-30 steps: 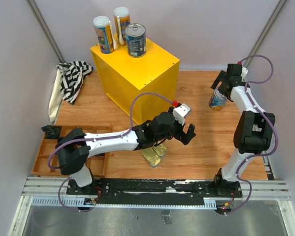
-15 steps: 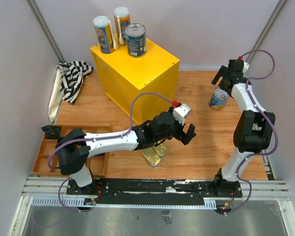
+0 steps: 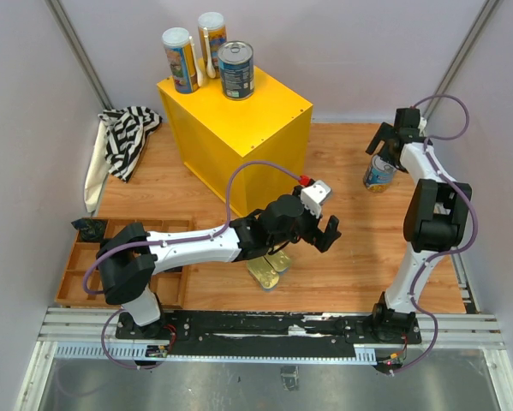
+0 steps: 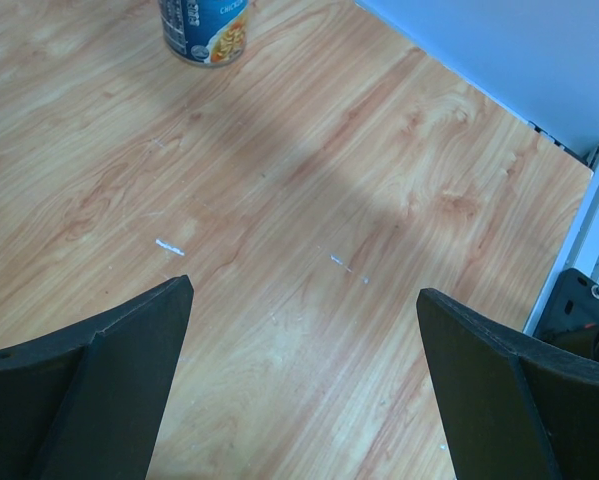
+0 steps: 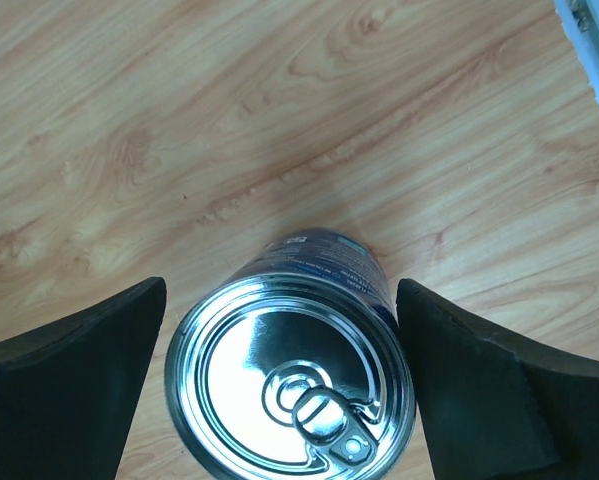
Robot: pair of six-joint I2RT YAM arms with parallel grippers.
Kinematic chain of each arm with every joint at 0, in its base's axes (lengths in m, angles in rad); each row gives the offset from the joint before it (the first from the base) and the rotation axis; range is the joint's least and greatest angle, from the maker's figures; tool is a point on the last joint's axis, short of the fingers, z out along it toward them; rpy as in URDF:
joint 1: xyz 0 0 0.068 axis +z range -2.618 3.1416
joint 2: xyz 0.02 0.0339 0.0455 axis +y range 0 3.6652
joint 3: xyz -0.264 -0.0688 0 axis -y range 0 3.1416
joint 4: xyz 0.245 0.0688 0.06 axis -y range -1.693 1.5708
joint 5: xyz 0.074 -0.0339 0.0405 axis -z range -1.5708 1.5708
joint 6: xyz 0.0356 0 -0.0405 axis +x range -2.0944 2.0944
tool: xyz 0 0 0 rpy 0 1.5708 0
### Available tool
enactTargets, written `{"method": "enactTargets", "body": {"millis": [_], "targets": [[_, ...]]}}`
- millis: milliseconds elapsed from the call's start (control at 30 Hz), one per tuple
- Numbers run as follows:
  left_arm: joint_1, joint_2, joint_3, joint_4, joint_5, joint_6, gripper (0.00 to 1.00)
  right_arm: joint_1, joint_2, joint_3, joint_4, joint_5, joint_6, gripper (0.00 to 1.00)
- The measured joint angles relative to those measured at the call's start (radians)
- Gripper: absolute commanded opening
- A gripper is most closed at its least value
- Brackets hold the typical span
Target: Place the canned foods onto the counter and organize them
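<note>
right gripper (image 5: pixel 281 290): I see it back down over the blue-labelled can (image 5: pixel 297 385), jaws wide, nothing held.
blue-labelled can: upright on the table (image 3: pixel 350 257), right of the counter (image 3: pixel 239 120).
left gripper (image 4: pixel 304 295): unmoved, spread wide, empty.

three cans (image 3: pixel 236 70) on counter (image 3: pixel 249 118); fourth can (image 3: pixel 378 174) right; tins (image 3: pixel 264 272) before

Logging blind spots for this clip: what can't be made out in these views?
- Gold tins: top view, far ends under the left arm.
- Floor can: right wrist view, cut by the bottom edge; left wrist view, top cut off.
- Wooden tray contents: top view, too small, partly covered by that arm.
</note>
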Motion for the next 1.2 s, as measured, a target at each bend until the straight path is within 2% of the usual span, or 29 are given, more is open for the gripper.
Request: {"method": "enactTargets", "body": {"millis": [200,500,700,1200], "targets": [[0.0,-0.004,-0.016,0.0,-0.008,-0.032,0.99,0.0,-0.015,-0.085,0.031,-0.046,-0.001,0.99],[0.0,-0.061,-0.132,0.013,-0.035,-0.073,0.99,0.02,-0.158,-0.268,0.058,-0.096,0.002,0.89],[0.0,-0.098,-0.228,0.051,-0.042,-0.072,0.99,0.068,-0.253,-0.379,0.063,-0.111,0.006,0.88],[-0.04,-0.216,-0.418,0.13,0.016,-0.04,0.99,0.468,-0.555,-0.694,0.082,-0.079,0.069,0.88]]}}
